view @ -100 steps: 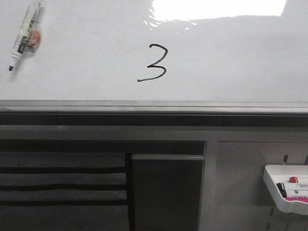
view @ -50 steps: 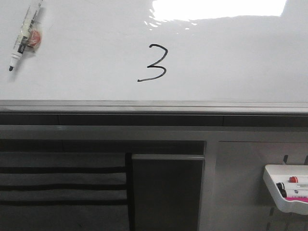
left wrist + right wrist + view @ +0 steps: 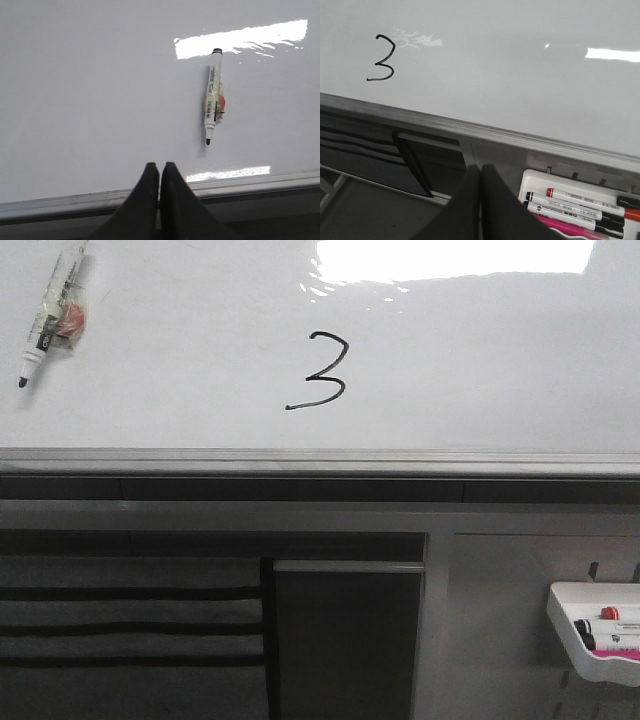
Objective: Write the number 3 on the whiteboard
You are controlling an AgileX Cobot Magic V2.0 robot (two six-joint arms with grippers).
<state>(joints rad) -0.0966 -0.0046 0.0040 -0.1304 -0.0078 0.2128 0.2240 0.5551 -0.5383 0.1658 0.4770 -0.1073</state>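
Note:
A black hand-drawn number 3 stands on the glossy whiteboard; it also shows in the right wrist view. An uncapped black marker wrapped in tape clings to the board at the upper left, tip down; it also shows in the left wrist view. My left gripper is shut and empty, below and left of the marker by the board's grey rail. My right gripper is shut and empty, below the rail. Neither gripper shows in the front view.
A small white marker tray with red, black and pink markers hangs at the lower right; it also shows in the right wrist view. A dark panel and grey slats lie under the rail.

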